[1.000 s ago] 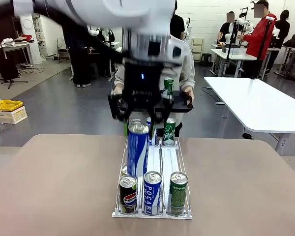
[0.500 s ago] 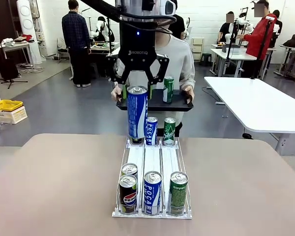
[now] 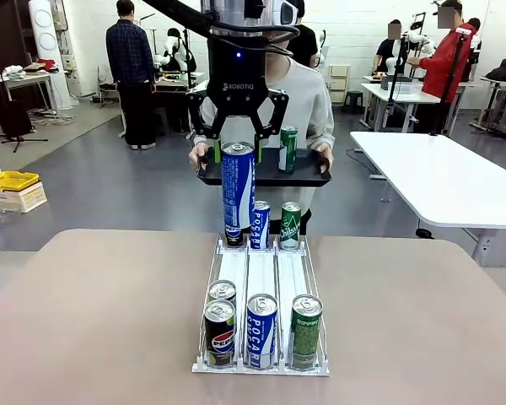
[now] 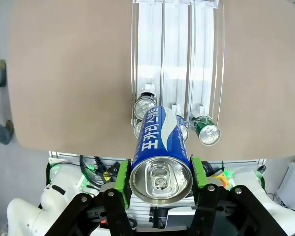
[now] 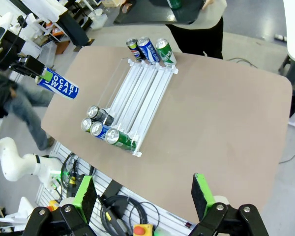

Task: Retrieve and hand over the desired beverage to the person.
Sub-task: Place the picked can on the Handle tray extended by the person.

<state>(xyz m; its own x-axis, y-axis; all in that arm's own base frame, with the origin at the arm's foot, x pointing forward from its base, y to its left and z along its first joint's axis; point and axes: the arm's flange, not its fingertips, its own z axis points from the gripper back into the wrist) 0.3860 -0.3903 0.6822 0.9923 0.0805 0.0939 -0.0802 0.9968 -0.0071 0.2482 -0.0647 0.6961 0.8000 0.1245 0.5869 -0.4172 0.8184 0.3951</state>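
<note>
A tall blue Pocari Sweat can hangs upright above the near end of the rack, my left gripper shut on its top. In the left wrist view the green pads press both sides of the can. The person in a light grey sweatshirt stands at the far side and holds a black tray carrying a green can. The can hangs well short of the tray. My right gripper is open, high above the table's near edge.
The white wire rack holds a Pepsi can, a Pocari can and a green can at its near end, and more cans at the far end. The brown table is bare on both sides.
My left gripper has lifted the tall blue can up above the rack's near end toward the tray. In the last half second it barely moved.
</note>
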